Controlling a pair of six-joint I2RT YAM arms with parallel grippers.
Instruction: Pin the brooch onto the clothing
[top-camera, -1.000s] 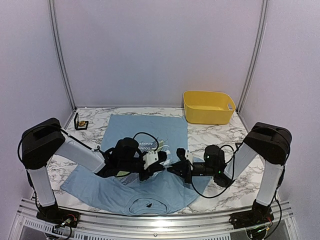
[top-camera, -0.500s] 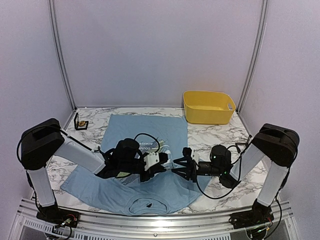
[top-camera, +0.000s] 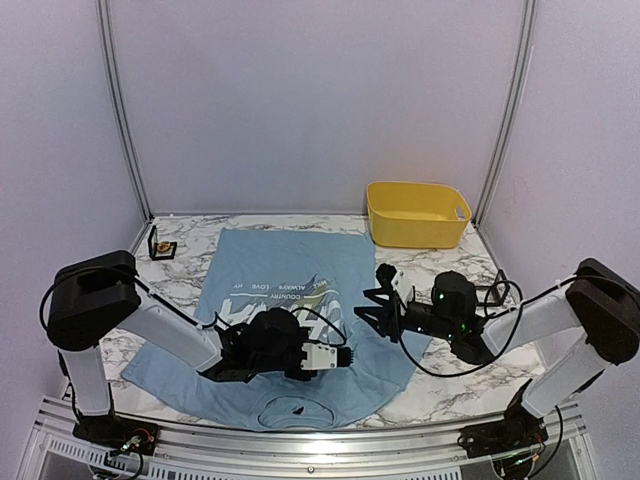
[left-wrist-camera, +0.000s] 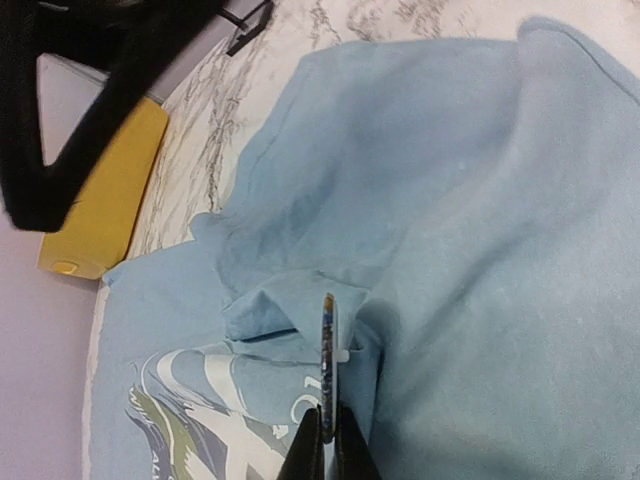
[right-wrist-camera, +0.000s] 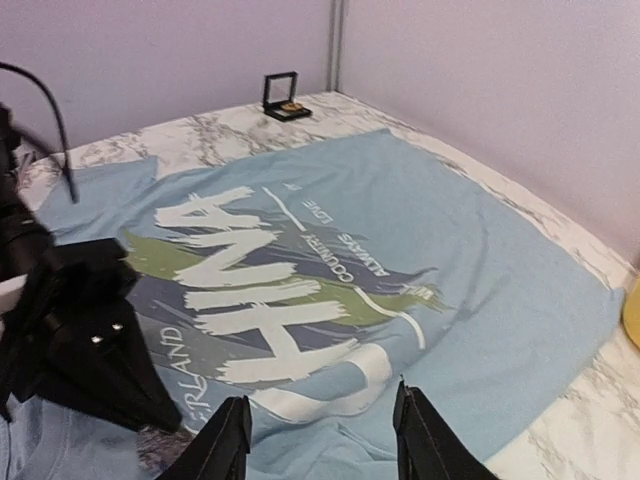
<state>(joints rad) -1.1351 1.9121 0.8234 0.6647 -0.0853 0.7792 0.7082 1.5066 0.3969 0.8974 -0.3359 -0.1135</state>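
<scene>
The clothing (top-camera: 285, 268) is a light blue T-shirt lying flat on the marble table, its white lettering facing up. My left gripper (top-camera: 343, 357) lies low on the shirt's near part. In the left wrist view it (left-wrist-camera: 327, 428) is shut on the brooch (left-wrist-camera: 327, 325), a thin disc seen edge-on. A small white pin sticks out of the brooch's side into a pinched fold of the shirt (left-wrist-camera: 270, 310). My right gripper (top-camera: 370, 305) hovers open over the shirt's right edge. Nothing is between its fingers (right-wrist-camera: 320, 405), and the print (right-wrist-camera: 260, 290) lies below them.
A yellow bin (top-camera: 416, 214) stands at the back right, beside the shirt's far corner. A small black open case (top-camera: 162, 246) with a gold piece sits at the back left; it also shows in the right wrist view (right-wrist-camera: 282, 95). Metal frame posts stand at both back corners.
My right gripper has opened, let go of the shirt and drawn back to the right. The shirt has dropped flatter, baring its print. My left gripper has stayed about in place, still shut on the brooch.
</scene>
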